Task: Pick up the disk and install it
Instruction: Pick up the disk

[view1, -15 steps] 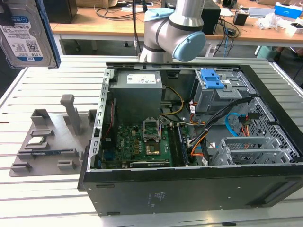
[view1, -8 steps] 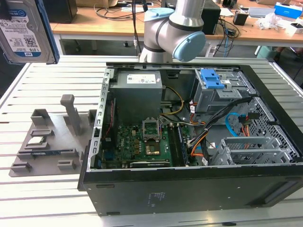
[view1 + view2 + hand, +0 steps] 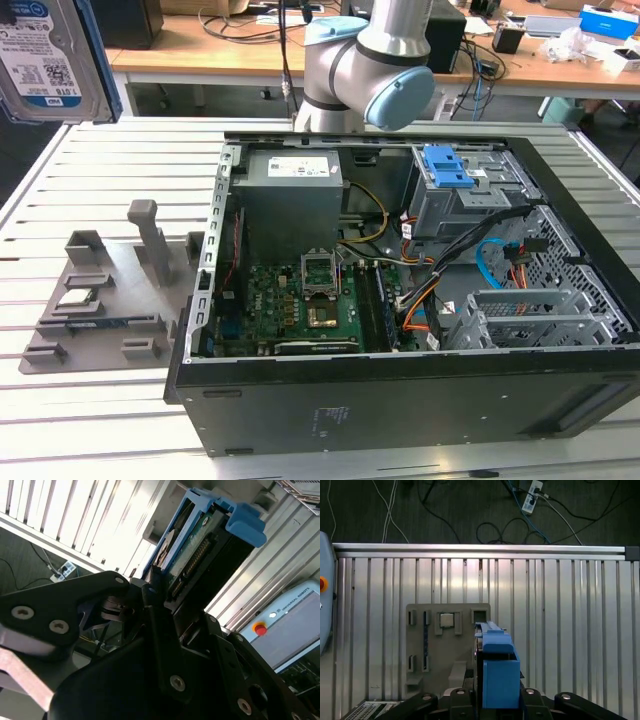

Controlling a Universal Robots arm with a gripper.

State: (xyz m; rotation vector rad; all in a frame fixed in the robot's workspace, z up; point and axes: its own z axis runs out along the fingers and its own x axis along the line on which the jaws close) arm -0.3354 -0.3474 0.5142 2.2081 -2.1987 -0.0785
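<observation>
The disk point(image 3: 45, 55) is held up in the air, well above the worktop point(image 3: 100, 420), and sits closest to the lens at the exterior view's left. It is a flat silver drive in a blue plastic caddy. Its white-and-blue label bears a barcode, a square code and rows of small print. In the second wrist view the claw point(image 3: 182, 612) is clenched on the disk, with black fingers point(image 3: 155, 630) pressed against its sides. The connector edge and the caddy's blue tab stick out beyond them. In the first wrist view the disk hangs over a grey fixture point(image 3: 447, 630) lying on the slatted worktop. To the right of the fixture in the exterior view lies an open computer case point(image 3: 400, 400). Toward its far right corner stands a grey drive cage point(image 3: 470, 195) topped by a blue latch point(image 3: 447, 165). The arm point(image 3: 370, 60) rises just beyond the case.
</observation>
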